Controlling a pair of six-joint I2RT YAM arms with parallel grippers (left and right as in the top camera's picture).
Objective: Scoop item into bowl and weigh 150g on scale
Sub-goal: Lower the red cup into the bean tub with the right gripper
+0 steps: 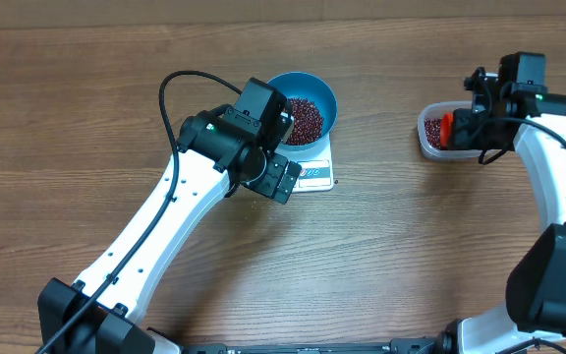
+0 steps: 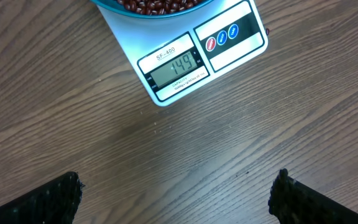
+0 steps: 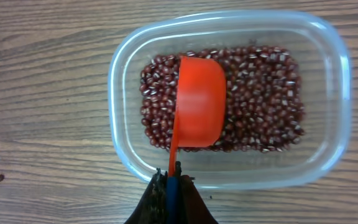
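Left end effector (image 2: pixel 176 198): jaws spread wide with nothing between them; it hangs over bare counter (image 1: pixel 411 246) just below the scale's display edge, left of centre in the overhead view.
Right end effector (image 3: pixel 173 186): closed tight on the thin handle of an orange scoop (image 3: pixel 197 102), at the right edge of the overhead view.
Scoop: its cup sits over the beans inside the clear tub (image 3: pixel 328 93); whether it holds any cannot be told.
Beans (image 1: pixel 306 118): one dark red-brown heap fills the bottom of the bowl; a second layer covers the tub floor.
Bowl (image 1: pixel 320 91): bright blue, standing on the scale, upper middle of the overhead view.
Scale (image 2: pixel 235 57): white, flat on the counter, partly hidden by the left arm from overhead.
Display (image 2: pixel 178 67): reads 149.
Tub position: upper right, well apart from the scale.
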